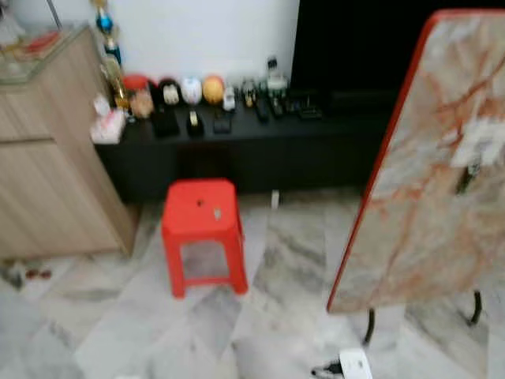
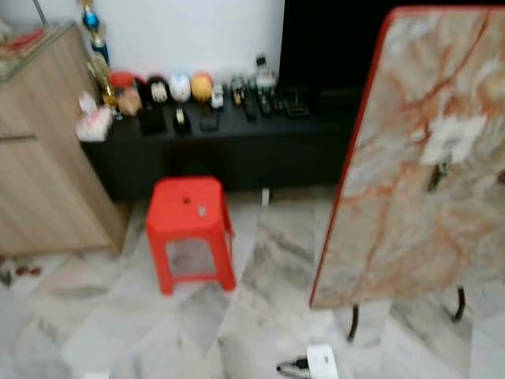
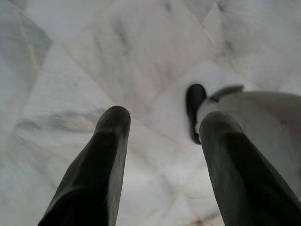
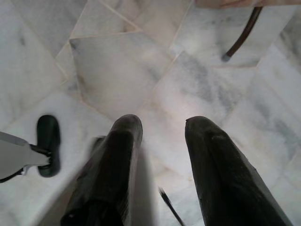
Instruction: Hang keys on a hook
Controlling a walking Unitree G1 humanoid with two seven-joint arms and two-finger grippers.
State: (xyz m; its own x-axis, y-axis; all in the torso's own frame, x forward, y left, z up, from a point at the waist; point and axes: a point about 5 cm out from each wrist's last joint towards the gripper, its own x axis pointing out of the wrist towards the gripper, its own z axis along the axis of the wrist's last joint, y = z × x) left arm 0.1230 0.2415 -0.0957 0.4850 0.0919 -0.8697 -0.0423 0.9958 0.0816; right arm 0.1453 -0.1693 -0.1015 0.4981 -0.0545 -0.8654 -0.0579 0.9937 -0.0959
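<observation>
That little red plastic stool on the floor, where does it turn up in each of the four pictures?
Left eye view: the red plastic stool stands left of centre on the marble floor, before the black low cabinet.
Right eye view: same stool, same spot, slightly further left.
Left wrist view: marble floor between the left gripper fingers, no stool.
Right wrist view: marble floor past the right gripper, no stool.
Shared landmark: the tilted marble-patterned tabletop with red rim.

Floor (image 1: 118, 332): glossy veined marble tile.
Stool (image 1: 202, 229): smooth red plastic.
Cabinet (image 1: 47, 181): matt wood grain.
Tabletop (image 1: 426, 189): marble-look, red-edged.
</observation>
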